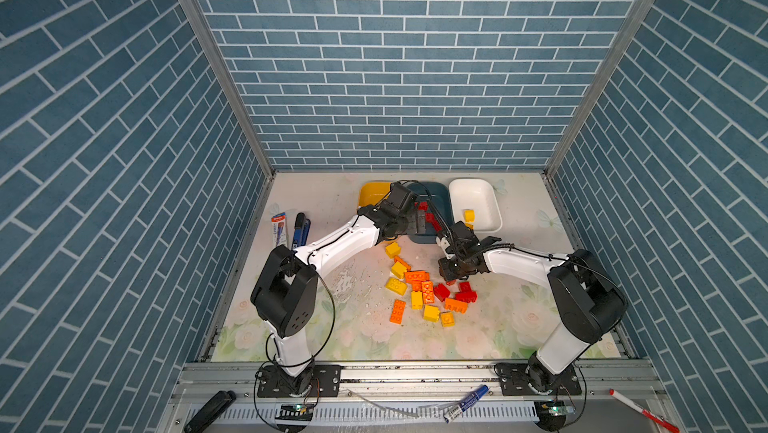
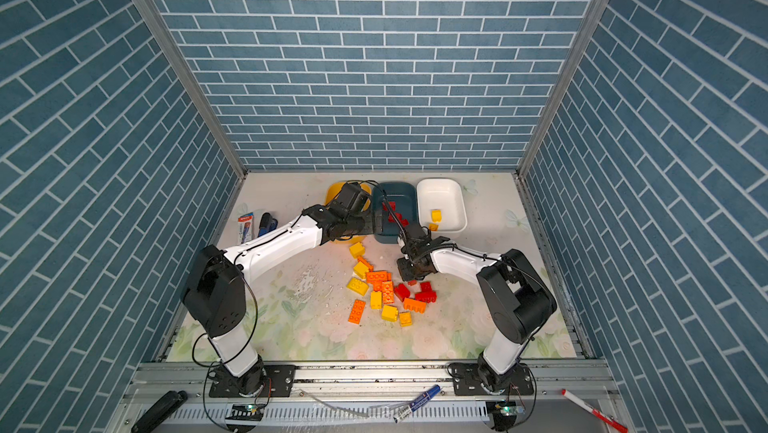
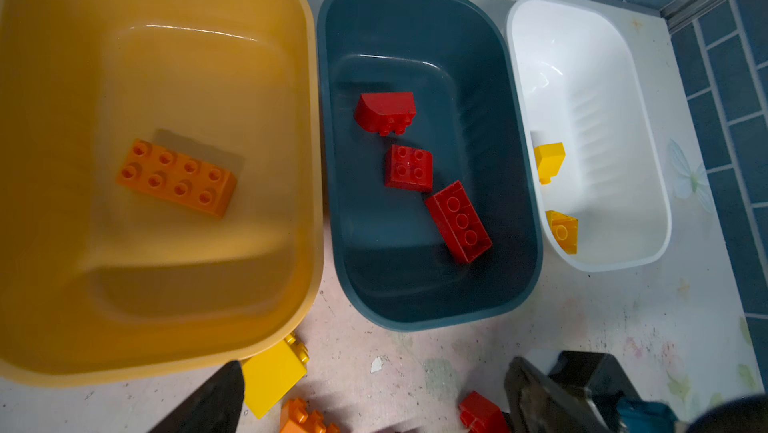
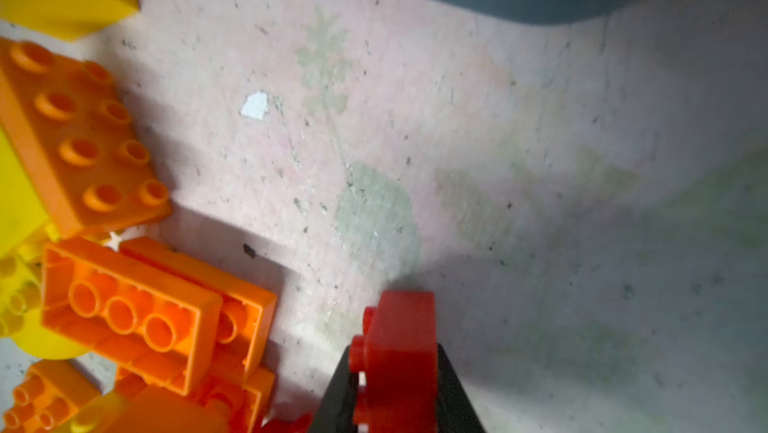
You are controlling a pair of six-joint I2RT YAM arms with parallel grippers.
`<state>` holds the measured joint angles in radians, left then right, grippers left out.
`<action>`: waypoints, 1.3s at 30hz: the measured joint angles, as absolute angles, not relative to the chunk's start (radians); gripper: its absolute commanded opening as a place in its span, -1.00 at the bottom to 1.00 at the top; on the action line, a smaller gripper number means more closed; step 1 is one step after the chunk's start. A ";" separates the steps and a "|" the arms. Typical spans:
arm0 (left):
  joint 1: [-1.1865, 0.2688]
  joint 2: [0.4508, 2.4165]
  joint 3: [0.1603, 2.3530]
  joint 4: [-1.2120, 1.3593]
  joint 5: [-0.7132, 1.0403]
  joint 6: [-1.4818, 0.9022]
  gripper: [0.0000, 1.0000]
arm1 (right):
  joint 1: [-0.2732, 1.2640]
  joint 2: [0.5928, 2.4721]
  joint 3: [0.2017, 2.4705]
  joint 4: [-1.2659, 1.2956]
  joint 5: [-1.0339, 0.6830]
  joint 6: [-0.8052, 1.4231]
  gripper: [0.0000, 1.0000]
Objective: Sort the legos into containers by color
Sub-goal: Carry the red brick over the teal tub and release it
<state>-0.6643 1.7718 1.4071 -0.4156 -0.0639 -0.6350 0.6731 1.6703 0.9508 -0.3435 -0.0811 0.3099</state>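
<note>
we are clamping our right fingers (image 4: 455, 389) tight around a small red lego (image 4: 399, 339), low over the tabletop (image 4: 457, 140) beside the loose pile of legos (image 1: 419, 287), right arm bent down. our left fingers (image 3: 208, 402) are hanging spread wide and empty, left arm stretching toward the tubs: orange in the yellow tub (image 3: 166, 56), red in the teal tub (image 3: 415, 36), yellow in the white tub (image 3: 602, 77).
</note>
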 measured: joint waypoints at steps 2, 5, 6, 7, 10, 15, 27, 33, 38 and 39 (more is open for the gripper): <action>-0.661 1.758 1.388 -0.403 -0.067 -0.650 0.99 | 0.673 1.630 0.928 -0.297 -0.071 0.317 -0.66; -0.653 1.734 1.357 -0.384 -0.071 -0.672 0.99 | 0.673 1.537 0.890 -0.231 -0.056 0.326 -0.69; -0.651 1.726 1.349 -0.381 -0.072 -0.679 0.99 | 0.673 1.517 0.888 -0.212 -0.051 0.331 -0.69; -0.648 1.717 1.340 -0.376 -0.073 -0.686 0.99 | 0.672 1.499 0.888 -0.187 -0.044 0.336 -0.69; -0.635 1.695 1.318 -0.356 -0.062 -0.705 0.99 | 0.665 1.475 0.888 -0.114 -0.029 0.350 -0.69; -0.613 1.679 1.300 -0.332 -0.034 -0.717 0.99 | 0.631 1.483 0.889 -0.010 -0.044 0.397 -0.69; -0.591 1.641 1.277 -0.344 -0.027 -0.722 0.99 | 0.521 1.682 1.126 -0.040 -0.161 0.463 -0.67; -0.580 1.629 1.268 -0.357 -0.024 -0.720 0.99 | 0.521 1.812 1.306 -0.092 -0.194 0.444 -0.64; -0.580 1.627 1.267 -0.405 -0.030 -0.713 0.99 | 0.521 1.950 1.461 -0.128 -0.233 0.441 -0.57; -0.580 1.627 1.267 -0.411 -0.030 -0.710 0.99 | 0.521 1.974 1.489 -0.137 -0.237 0.440 -0.56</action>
